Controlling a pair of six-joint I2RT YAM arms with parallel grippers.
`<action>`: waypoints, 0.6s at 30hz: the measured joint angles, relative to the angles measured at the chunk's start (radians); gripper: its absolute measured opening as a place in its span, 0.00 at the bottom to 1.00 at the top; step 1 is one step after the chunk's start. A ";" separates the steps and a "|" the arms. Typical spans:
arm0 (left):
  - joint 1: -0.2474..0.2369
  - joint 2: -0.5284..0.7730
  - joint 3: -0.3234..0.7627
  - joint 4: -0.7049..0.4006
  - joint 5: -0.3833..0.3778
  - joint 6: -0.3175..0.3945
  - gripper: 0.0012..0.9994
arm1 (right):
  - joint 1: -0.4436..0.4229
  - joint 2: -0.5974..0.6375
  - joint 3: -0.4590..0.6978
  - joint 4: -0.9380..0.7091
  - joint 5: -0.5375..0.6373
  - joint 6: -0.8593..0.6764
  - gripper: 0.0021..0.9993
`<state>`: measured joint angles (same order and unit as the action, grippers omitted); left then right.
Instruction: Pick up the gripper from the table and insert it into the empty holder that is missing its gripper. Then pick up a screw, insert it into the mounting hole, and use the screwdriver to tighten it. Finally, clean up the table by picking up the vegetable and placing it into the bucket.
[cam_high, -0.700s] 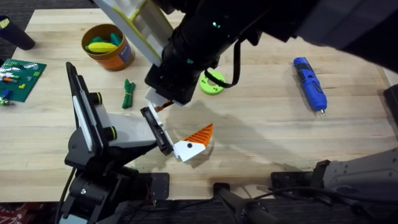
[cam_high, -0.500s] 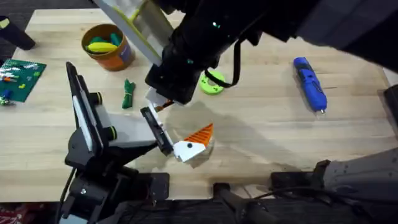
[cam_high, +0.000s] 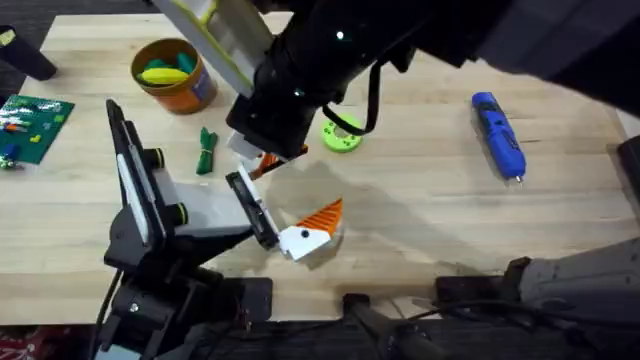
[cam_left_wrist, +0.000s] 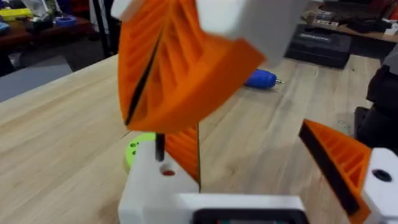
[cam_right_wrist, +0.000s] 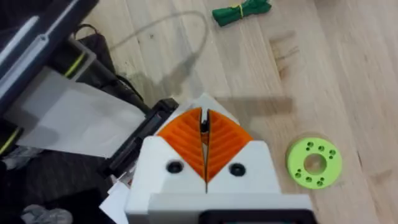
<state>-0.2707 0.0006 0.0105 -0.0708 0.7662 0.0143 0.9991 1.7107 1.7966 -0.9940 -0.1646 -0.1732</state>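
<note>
My right gripper (cam_high: 258, 158) hangs from the big dark arm over the table (cam_high: 420, 215), shut on the small black screw above the gripper, a white and orange finger piece (cam_high: 266, 163) in the holder. It is just beyond the far end of the holder's black rail (cam_high: 252, 210). In the right wrist view the orange pads (cam_right_wrist: 186, 140) press together beside the rail (cam_right_wrist: 140, 140). The holder is my left gripper's white block (cam_high: 205, 215); a finger with a black dot (cam_high: 305, 235) sits at the rail's near end. The screwdriver (cam_high: 498, 135) lies far right. The vegetable (cam_high: 206, 150) lies near the bucket (cam_high: 172, 72). The screw is in view.
A lime green ring dish (cam_high: 342, 132) sits behind the right gripper. The bucket holds a yellow and a light green toy piece. A green brick plate (cam_high: 35, 115) lies at the left edge. Bare wood stretches between the holder and the screwdriver.
The right gripper has shifted slightly left and away from the rail, carrying the screw, and the finger piece's orange pad now shows more. The holder has not moved.
</note>
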 joint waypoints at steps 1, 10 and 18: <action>0.000 0.000 0.000 0.000 0.000 0.000 0.98 | 0.000 0.000 0.000 -0.002 0.007 0.000 0.00; 0.000 0.000 0.000 0.000 0.000 0.000 0.98 | -0.001 0.000 0.000 -0.006 0.031 0.000 0.00; 0.000 0.001 0.000 -0.001 0.000 -0.013 0.98 | -0.001 0.035 0.000 -0.009 0.033 0.000 0.00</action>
<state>-0.2707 0.0017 0.0105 -0.0715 0.7662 0.0014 0.9985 1.7458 1.7969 -1.0027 -0.1311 -0.1734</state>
